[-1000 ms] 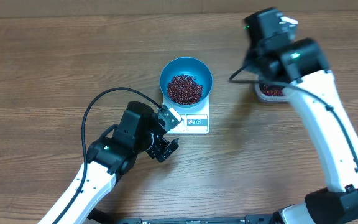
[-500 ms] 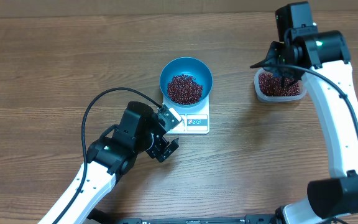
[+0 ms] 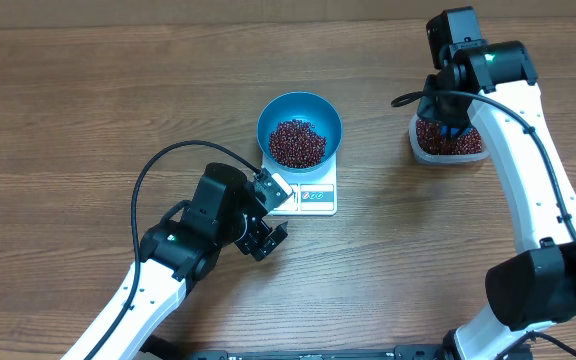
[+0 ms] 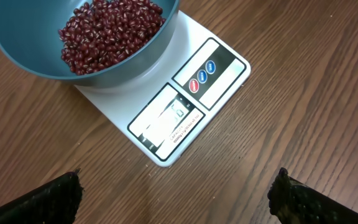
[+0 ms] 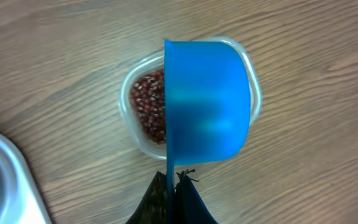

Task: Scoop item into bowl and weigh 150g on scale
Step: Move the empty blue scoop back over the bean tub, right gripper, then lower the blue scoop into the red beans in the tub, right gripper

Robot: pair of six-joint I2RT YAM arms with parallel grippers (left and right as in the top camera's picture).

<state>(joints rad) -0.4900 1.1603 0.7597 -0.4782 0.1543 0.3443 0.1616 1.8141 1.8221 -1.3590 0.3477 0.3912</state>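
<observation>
While the left gripper [image 3: 271, 214] hangs over the table [image 3: 88, 120] at the near left corner of the scale [image 3: 313, 197], its fingers are spread wide and hold nothing. The white scale lies near the middle of the table with its display and button strip along the near edge. The display cannot be read. A bright blue bowl [image 3: 299, 112] sits on the far part of the scale, and a heap of dark red beans [image 3: 297, 142] lies in its bottom.

Well apart, at the far right, stands a clear plastic tub [image 5: 127, 124] with more of the same beans inside. The right gripper [image 5: 174, 186] hangs above it, its fingers pinched tight on the thin handle of a small blue scoop [image 5: 207, 102]. The scoop covers the right part of the tub in the wrist view. Whether it carries any beans cannot be told.
</observation>
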